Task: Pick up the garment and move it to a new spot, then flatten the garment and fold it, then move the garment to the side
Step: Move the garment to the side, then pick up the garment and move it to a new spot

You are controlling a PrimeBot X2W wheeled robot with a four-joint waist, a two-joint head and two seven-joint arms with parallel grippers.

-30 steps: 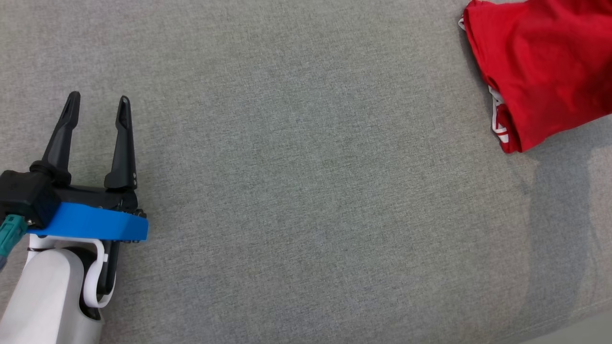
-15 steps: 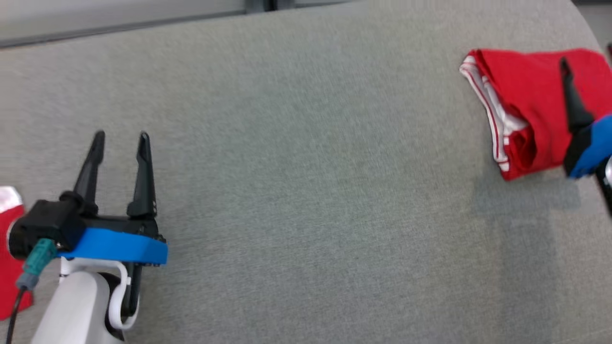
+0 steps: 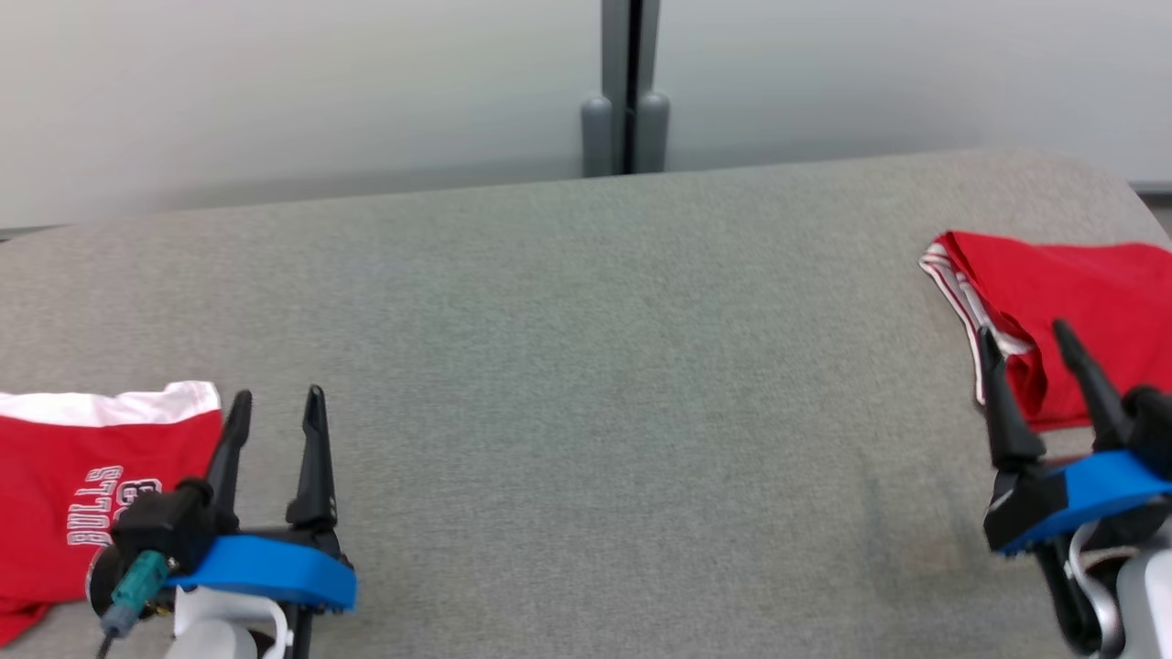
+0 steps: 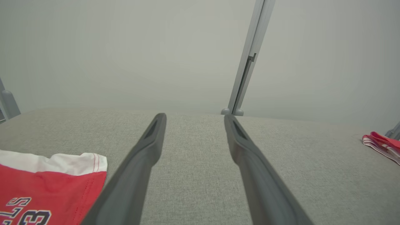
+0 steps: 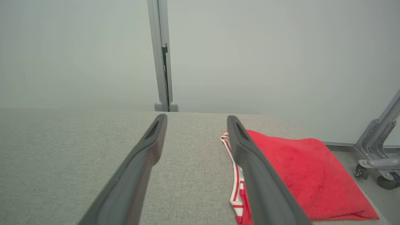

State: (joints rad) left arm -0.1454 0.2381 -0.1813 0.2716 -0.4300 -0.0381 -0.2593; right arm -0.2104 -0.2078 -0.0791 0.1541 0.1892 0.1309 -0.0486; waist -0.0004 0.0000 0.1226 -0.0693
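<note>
Grey cloth table [image 3: 586,366]: folded red garment [image 3: 1080,293] is set at rt edge. Left gripper [image 3: 279,395] & right gripper [image 3: 1023,331] are spread, empty. Right gripper should be drawn back w/o snagging the fold.

Open surface [image 3: 595,384] between jersey [image 3: 55,476] and folded garment [image 3: 1080,284]

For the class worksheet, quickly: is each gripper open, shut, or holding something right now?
Left gripper: open, empty.
Right gripper: open, empty; the folded red garment lies ungripped.
</note>
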